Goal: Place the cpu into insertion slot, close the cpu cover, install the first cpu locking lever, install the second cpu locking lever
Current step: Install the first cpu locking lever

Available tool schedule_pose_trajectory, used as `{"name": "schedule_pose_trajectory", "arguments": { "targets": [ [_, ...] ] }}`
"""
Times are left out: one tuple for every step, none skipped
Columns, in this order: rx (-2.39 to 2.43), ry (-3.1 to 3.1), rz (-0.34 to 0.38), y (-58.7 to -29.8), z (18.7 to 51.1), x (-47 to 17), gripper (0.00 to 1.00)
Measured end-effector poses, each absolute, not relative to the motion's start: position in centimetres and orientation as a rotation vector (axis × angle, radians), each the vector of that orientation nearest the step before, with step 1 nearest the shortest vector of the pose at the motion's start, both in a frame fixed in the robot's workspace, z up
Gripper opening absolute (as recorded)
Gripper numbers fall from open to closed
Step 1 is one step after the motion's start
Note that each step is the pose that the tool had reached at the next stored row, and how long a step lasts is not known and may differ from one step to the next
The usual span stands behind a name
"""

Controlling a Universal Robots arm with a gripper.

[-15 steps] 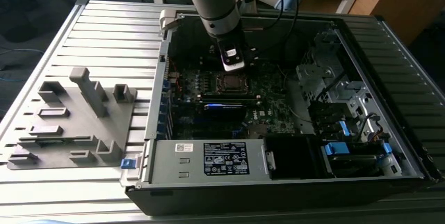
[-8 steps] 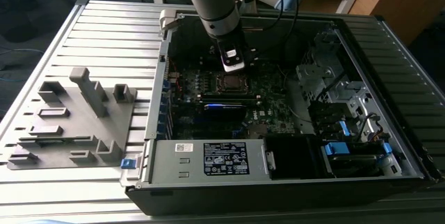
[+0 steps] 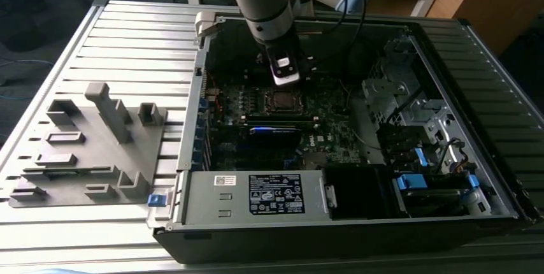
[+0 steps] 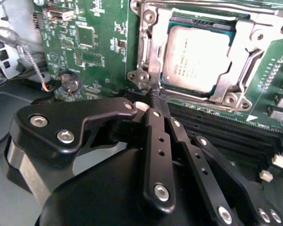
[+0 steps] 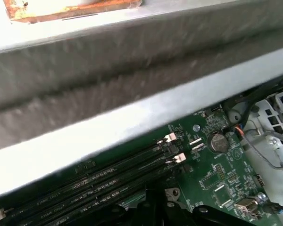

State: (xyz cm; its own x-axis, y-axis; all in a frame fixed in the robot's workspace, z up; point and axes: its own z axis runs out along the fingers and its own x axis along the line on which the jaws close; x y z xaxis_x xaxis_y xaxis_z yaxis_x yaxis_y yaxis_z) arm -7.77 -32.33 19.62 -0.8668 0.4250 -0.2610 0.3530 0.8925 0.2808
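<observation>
Second wrist view: cpu (image 4: 198,56) seated in slot (image 4: 153,56), cover (image 4: 236,87) down | my gripper (image 4: 156,96) pinched closed, empty, tips by the socket's corner | step: probably first lever; needs hooking and pressing.

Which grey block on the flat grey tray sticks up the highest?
The tall post near the grey tray's far edge, on the exterior view's left. The other blocks around it are all shorter.
</observation>
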Motion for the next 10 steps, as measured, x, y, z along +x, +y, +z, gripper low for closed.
{"name": "schedule_pose_trajectory", "arguments": {
  "targets": [
    [0.579,2.742,0.322,-32.3,19.9,-7.8,0.11],
    [0.579,2.742,0.322,-32.3,20.1,-7.8,0.11],
    [0.579,2.742,0.321,-32.3,20.4,-7.8,0.11],
    [0.579,2.742,0.322,-32.3,20.6,-7.8,0.11],
    [0.579,2.742,0.322,-32.3,20.9,-7.8,0.11],
    [0.579,2.742,0.322,-32.3,21.2,-7.8,0.11],
    [0.579,2.742,0.322,-32.3,21.3,-7.8,0.11],
    [0.579,2.742,0.322,-32.3,21.4,-7.8,0.11],
    [0.579,2.742,0.322,-32.3,21.4,-7.8,0.11],
    [0.579,2.742,0.322,-32.3,21.4,-7.8,0.11]
  ]
}}
